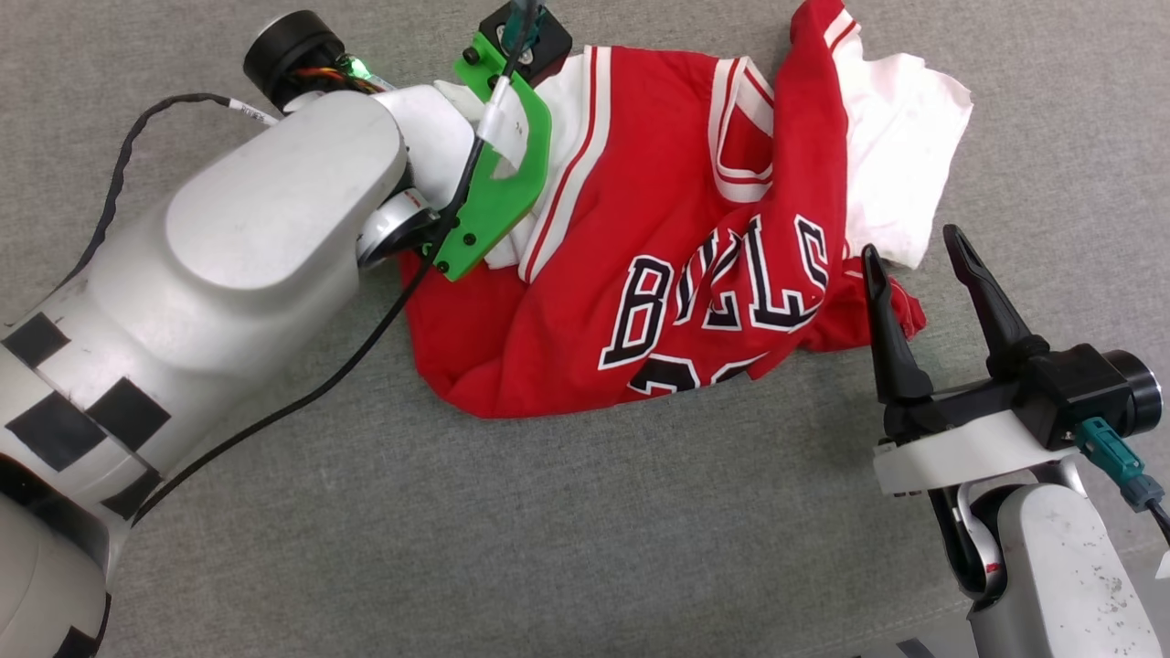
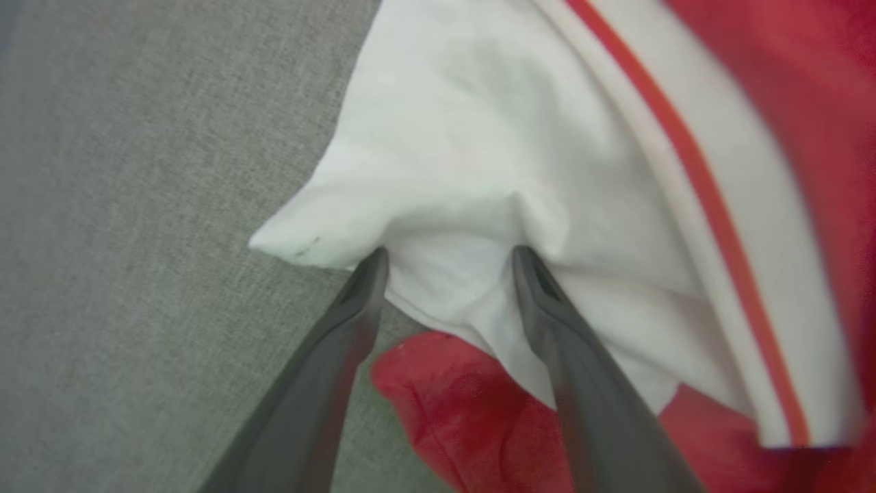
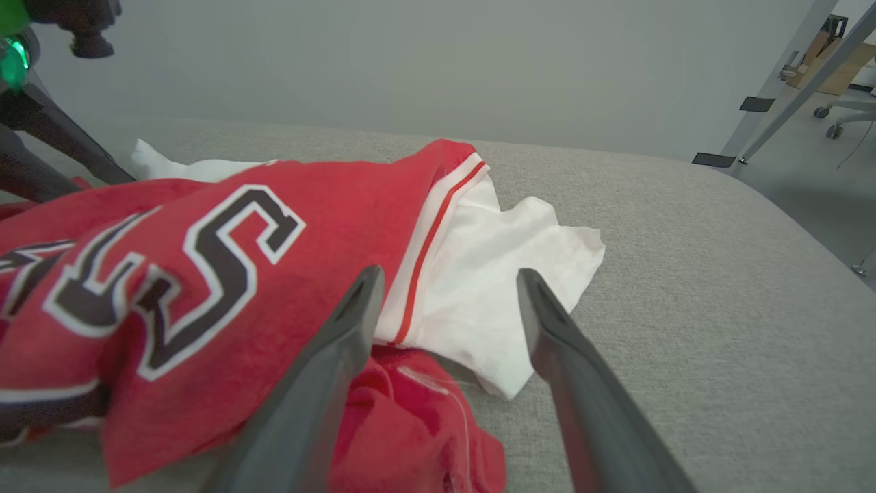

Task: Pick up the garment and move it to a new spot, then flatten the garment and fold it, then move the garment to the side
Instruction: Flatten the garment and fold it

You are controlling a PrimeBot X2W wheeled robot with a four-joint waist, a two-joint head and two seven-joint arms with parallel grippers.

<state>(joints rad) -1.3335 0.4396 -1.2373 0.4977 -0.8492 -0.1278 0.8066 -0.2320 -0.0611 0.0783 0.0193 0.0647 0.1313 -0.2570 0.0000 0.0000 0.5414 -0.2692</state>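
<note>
Flattening step: the garment lies crumpled and print side up on the grey cloth surface, not yet flattened or folded. Left arm reaches across the shirt's upper left part, its green bracket hanging over the striped trim. In the left wrist view, the left gripper has its jaws apart, and both tips are pressed into a raised fold of the left-hand sleeve. White cloth bunches between the tips but is not pinched. The right gripper stands released, fingers spread wide. It sits at the shirt's right edge, just beside a red fold below the right-hand sleeve. The right wrist view shows that gripper low over the surface, with the sleeve's striped seam ahead between its fingers and no cloth caught.

Judged stage: grasp being set up on the left side, while the right side is poised but not engaged.

Next move, as judged, calls for the left jaws to close fully on the sleeve fold, taking enough layers to hold during the pull. The right gripper should stay open beside the shirt. The left arm alone can then draw the sleeve out to the left, so that the shirt spreads out on the table
</note>
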